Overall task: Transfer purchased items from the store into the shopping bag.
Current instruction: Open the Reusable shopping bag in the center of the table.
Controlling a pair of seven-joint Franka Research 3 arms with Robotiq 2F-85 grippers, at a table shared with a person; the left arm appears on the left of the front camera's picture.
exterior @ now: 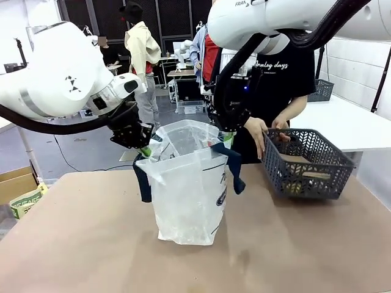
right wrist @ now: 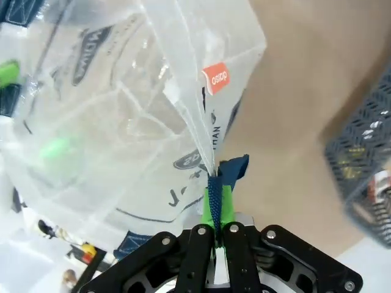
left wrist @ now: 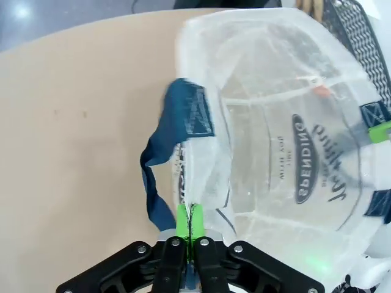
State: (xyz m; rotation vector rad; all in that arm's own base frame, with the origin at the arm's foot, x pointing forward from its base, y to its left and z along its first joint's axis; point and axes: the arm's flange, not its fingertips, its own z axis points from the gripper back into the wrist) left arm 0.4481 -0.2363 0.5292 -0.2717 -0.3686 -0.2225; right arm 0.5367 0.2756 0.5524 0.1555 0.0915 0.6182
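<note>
The clear plastic shopping bag (exterior: pixel 186 183) with navy handles stands upright at the middle of the table, its mouth held apart. My left gripper (exterior: pixel 144 148) is shut on the bag's left rim (left wrist: pixel 190 215). My right gripper (exterior: pixel 226 138) is shut on the bag's right rim, pinching the navy strap (right wrist: pixel 215 201). The dark grey lattice basket, the store (exterior: pixel 307 163), sits at the right, with tan and yellow purchased items (exterior: pixel 297 160) inside. A person's hands (exterior: pixel 258 131) hold the basket's left end.
The brown table (exterior: pixel 91 244) has bare room in front of and to the left of the bag. A cardboard box with a green-printed packet (exterior: pixel 24 198) stands off the table's left edge. A second grey basket (exterior: pixel 322 90) rests on a white table behind.
</note>
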